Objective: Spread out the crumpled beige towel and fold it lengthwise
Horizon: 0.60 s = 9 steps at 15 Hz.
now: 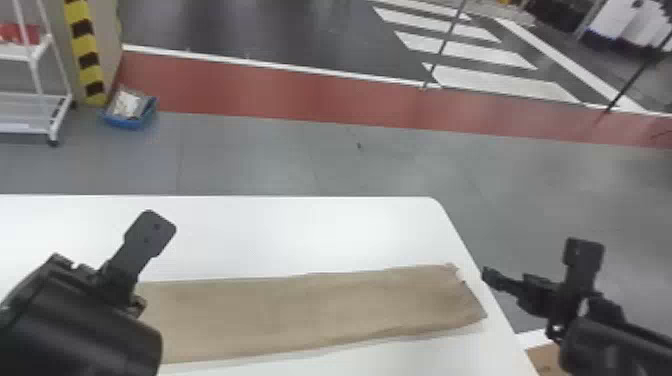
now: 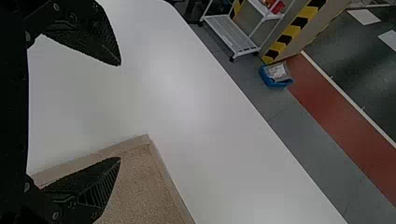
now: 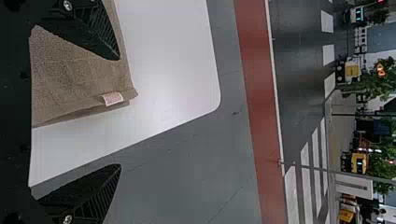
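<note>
Plain beige towel (image 1: 310, 310) on a white table (image 1: 300, 225)

The towel carries 1 white tag (image 3: 112, 98) with reddish marks. The left gripper (image 1: 150, 230) and the right gripper (image 1: 537, 260) are black. The floor (image 1: 300, 155) is grey, bordered by a brick-red band (image 1: 250, 95). White stripes (image 1: 505, 85) cross the dark grey road (image 1: 260, 27). Diagonal yellow-and-black bars (image 1: 82, 30) mark a corner; the bin (image 1: 127, 121) is blue.

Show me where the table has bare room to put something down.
The white table has a broad bare patch between the beige towel's far edge and its own far edge. More lies past the towel's left end, though the left gripper crowds that end. The towel's right end is tight: table edge close, right gripper nearby.
</note>
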{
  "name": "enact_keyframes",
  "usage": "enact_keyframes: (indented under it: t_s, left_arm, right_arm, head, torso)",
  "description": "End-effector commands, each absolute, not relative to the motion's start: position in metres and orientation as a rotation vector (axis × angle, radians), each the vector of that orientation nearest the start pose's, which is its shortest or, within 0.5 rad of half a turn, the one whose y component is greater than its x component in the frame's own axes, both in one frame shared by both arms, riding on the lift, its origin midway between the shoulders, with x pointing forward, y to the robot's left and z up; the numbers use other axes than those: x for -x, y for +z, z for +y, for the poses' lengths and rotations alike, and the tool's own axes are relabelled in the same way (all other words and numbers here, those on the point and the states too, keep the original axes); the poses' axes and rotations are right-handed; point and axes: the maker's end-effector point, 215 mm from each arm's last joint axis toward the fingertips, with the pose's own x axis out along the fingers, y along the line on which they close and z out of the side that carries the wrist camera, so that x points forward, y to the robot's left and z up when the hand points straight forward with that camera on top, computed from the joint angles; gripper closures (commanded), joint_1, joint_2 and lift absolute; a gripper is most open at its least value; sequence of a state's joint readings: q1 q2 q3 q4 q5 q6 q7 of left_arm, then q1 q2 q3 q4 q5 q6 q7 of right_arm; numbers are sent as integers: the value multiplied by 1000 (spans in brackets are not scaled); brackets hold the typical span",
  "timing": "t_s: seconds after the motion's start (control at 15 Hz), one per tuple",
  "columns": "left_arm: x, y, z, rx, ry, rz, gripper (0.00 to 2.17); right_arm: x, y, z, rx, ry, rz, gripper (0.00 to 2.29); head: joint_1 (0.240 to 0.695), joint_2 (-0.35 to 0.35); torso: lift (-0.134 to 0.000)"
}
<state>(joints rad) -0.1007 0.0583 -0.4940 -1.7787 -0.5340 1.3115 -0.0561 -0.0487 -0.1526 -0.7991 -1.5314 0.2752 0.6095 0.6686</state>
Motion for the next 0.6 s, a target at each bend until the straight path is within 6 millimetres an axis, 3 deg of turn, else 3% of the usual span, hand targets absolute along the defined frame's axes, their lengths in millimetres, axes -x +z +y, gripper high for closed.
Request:
enact_keyframes:
  t_s: [0.0, 0.13, 0.27, 0.4, 0.53]
  left_arm:
    - [-481, -486, 178, -571, -80, 853, 29]
    - [-470, -495, 170, -447, -152, 850, 29]
    - [-463, -493, 137, -226, -302, 791, 36]
    - [-461, -489, 116, -133, -385, 736, 80]
    - [-457, -504, 109, -98, -394, 765, 80]
  right_arm:
    - [-412, -471, -608, -110, -262, 578, 90]
    - [-398, -477, -616, -98, -270, 564, 154]
    - [-384, -479, -624, -101, -279, 541, 154]
    - [-376, -482, -623, -104, -271, 539, 154]
    - [-373, -481, -624, -92, -270, 526, 154]
  head:
    - [695, -350]
    - [695, -350]
    - [695, -350]
    - [695, -350]
    - [695, -350]
  torso:
    - [0]
    - [0]
    - [0]
    - [0]
    - [0]
